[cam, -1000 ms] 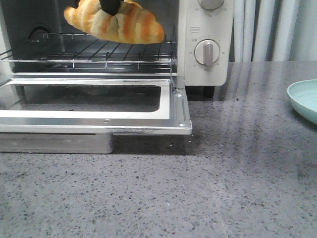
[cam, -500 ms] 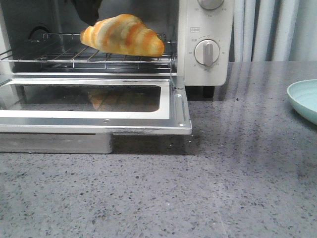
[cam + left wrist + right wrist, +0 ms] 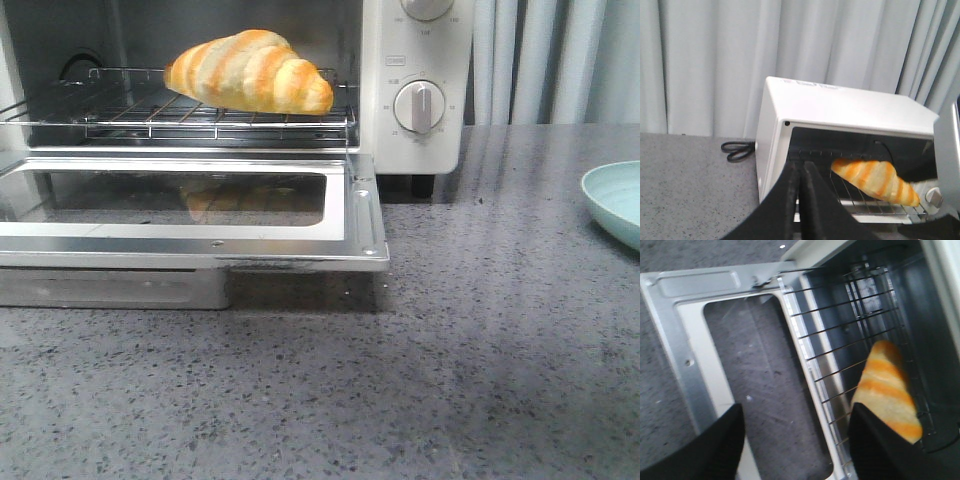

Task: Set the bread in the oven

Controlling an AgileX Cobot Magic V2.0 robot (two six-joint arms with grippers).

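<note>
Bread, golden-orange cream-striped croissant roll (image 3: 248, 72), lying on wire rack (image 3: 200, 115) inside cream-white toaster oven (image 3: 415, 90), long axis crosswise. Right pincer (image 3: 792, 440) nearer, gaping wide, empty; left pincer (image 3: 801, 172) pressed closed w/ nothing between.

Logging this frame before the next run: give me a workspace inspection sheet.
Surface: grey speckled countertop, no spills seen.
Job's things: bread lies on the wire rack inside the oven; door dropped open.
Clutter: pale green dish at the right edge.
Grippers: left gripper jaws together, holding nothing; right gripper jaws apart, empty, above the open door.
Cables: black cord coiled beside the oven.
Surroundings: light curtain behind.
</note>
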